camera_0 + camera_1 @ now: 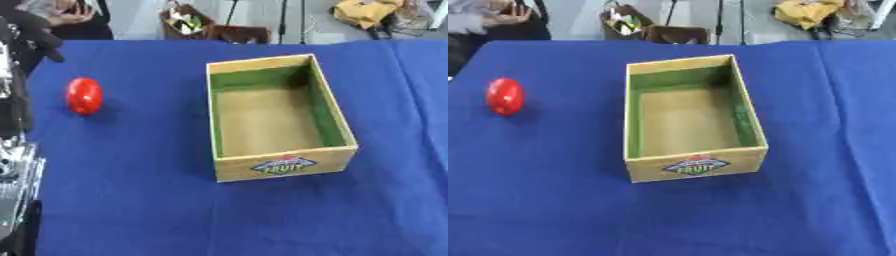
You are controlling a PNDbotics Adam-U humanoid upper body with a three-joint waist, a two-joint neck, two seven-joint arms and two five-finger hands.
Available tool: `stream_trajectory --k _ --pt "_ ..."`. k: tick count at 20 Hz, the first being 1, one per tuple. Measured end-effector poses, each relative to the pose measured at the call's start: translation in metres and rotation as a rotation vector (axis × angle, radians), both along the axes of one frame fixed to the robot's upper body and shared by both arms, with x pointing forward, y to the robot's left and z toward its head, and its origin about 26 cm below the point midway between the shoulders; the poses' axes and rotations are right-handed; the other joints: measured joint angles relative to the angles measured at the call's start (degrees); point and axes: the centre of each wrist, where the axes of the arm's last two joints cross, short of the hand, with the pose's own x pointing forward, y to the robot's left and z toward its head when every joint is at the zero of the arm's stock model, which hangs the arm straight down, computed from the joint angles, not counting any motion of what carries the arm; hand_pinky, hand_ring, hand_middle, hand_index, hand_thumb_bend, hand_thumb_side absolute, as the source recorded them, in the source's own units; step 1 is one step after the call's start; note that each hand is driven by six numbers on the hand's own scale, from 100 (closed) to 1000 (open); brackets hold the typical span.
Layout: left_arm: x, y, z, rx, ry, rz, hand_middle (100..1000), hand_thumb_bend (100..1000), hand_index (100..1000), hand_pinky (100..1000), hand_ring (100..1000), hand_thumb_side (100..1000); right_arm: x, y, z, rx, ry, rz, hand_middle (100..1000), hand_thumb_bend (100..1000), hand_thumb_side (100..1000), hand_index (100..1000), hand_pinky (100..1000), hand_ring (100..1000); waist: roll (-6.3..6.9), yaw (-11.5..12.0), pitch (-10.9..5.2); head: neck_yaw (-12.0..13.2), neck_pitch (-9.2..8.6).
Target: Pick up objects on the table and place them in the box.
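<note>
Red egg-shaped object [84, 95] lies alone on the blue worktop [131, 200], well left of the open wooden box [278, 162], which holds nothing yet. Only part of the left hand shows, so I cannot tell how the fingers stand.

Blue-clothed table [798, 210], grey floor [750, 20] beyond, brown basket [627, 22], yellow bundle [807, 12]

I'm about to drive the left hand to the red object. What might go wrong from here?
1. The red object is rounded and lies on the cloth, so a nudge may roll it away.
2. It sits near the table's left edge and may roll off.
3. The box has raised walls; a low carry may clip its rim.
</note>
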Motion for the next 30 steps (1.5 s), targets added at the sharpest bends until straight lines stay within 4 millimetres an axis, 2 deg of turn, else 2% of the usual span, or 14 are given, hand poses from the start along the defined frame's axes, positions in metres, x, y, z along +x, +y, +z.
stream_trajectory --k 2,4,9,12,14,21,22,23,24,25,26,27,29,30 --pt "0.002 0.001 0.008 0.068 0.016 0.011 607 100 883 426 534 808 -0.001 -0.003 0.001 -0.017 0.003 -0.013 663 100 934 773 688 708 0.33 0.1 -0.01 -1.2 0.31" --pt "0.004 0.004 0.019 0.141 0.031 0.034 615 100 891 434 542 799 -0.002 -0.005 0.002 -0.025 0.003 -0.022 663 100 937 773 688 708 0.02 0.5 -0.01 -2.6 0.57" --pt "0.009 0.013 0.045 0.320 0.081 0.111 707 100 951 503 617 787 -0.003 -0.007 0.004 -0.036 -0.002 -0.033 664 100 944 774 688 708 -0.13 0.7 0.17 -5.3 0.59" --pt "0.016 0.018 0.051 0.426 0.155 0.162 754 100 984 557 671 809 -0.003 -0.009 0.002 -0.043 0.003 -0.042 664 100 944 774 688 709 -0.13 0.7 0.35 -5.7 0.57" --pt "0.023 0.021 0.054 0.496 0.212 0.193 806 100 1000 631 743 837 -0.004 -0.009 0.003 -0.048 0.002 -0.046 664 100 945 774 688 709 -0.12 0.8 0.38 -5.7 0.55" --pt "0.046 0.042 0.063 0.749 0.387 0.323 873 114 1000 709 821 922 -0.004 -0.009 0.003 -0.050 0.002 -0.046 664 100 951 774 689 709 -0.39 -0.1 0.98 -5.0 0.57" --pt "0.048 0.048 0.065 0.784 0.408 0.344 892 205 1000 728 837 947 -0.004 -0.009 0.004 -0.052 0.002 -0.044 664 100 944 774 689 709 -0.50 -0.3 1.12 -4.7 0.57" --pt "0.050 0.054 0.066 0.819 0.433 0.368 915 368 1000 743 853 988 -0.003 -0.008 0.003 -0.053 0.003 -0.041 664 100 952 774 689 710 -0.59 -0.5 1.26 -4.4 0.57" --pt "0.052 0.061 0.067 0.853 0.460 0.392 921 431 1000 748 857 1000 -0.003 -0.008 0.003 -0.056 0.004 -0.038 664 100 952 774 689 710 -0.61 -0.7 1.40 -4.1 0.55" --pt "0.054 0.067 0.069 0.885 0.489 0.418 935 632 1000 767 872 1000 -0.003 -0.008 0.003 -0.057 0.004 -0.037 664 100 953 774 689 710 -0.59 -0.9 1.53 -3.8 0.53" --pt "0.056 0.072 0.070 0.913 0.520 0.442 939 695 1000 776 879 1000 -0.003 -0.008 0.003 -0.057 0.005 -0.036 664 100 953 775 690 710 -0.53 -1.1 1.65 -3.4 0.49" --pt "0.057 0.078 0.072 0.941 0.551 0.470 938 822 1000 789 887 1000 -0.003 -0.007 0.004 -0.059 0.004 -0.034 664 100 953 775 690 710 -0.48 -1.3 1.76 -3.0 0.42" --pt "0.060 0.089 0.075 0.996 0.616 0.529 940 931 1000 802 893 1000 -0.002 -0.006 0.005 -0.064 0.003 -0.026 663 100 954 774 690 711 -0.44 -1.8 2.03 -2.1 -0.01" --pt "0.061 0.094 0.077 1.024 0.648 0.556 940 940 1000 804 894 1000 -0.002 -0.005 0.005 -0.066 0.004 -0.024 663 100 954 774 690 711 -0.45 -2.0 2.17 -1.7 -0.20"
